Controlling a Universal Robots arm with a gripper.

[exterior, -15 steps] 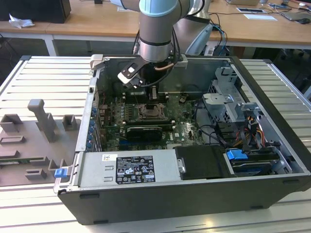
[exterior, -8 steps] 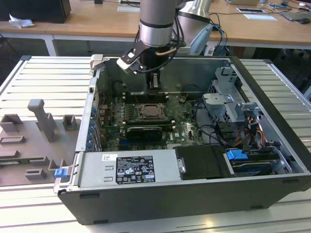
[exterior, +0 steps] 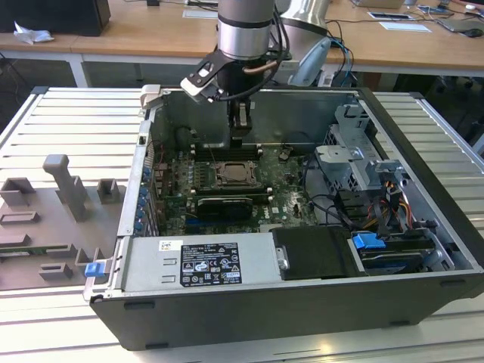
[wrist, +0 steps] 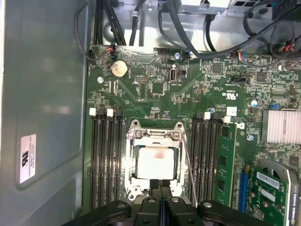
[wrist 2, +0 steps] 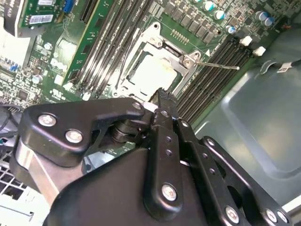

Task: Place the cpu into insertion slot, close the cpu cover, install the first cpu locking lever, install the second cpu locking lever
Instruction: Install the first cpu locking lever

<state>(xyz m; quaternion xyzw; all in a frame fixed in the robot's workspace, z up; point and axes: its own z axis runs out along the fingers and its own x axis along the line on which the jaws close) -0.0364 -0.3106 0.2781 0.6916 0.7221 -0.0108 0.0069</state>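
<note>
Pressure on the thin locking lever (wrist: 189,175) probably needed to be slow and square, since the gripper (wrist: 160,184), fingers together and empty, hung at the rim of the insertion slot (wrist: 135,125) where the cpu (wrist: 157,161) lay under the cpu cover (wrist: 155,135).

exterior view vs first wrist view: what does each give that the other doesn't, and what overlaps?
Exterior view adds: the arm, the whole open case, the power supply, grey fixture blocks at the exterior view's left. First wrist view adds: the coin cell, a thin lever rod beside the cpu. Shared: the cpu framed by the cpu cover, the shut gripper at its edge.
</note>
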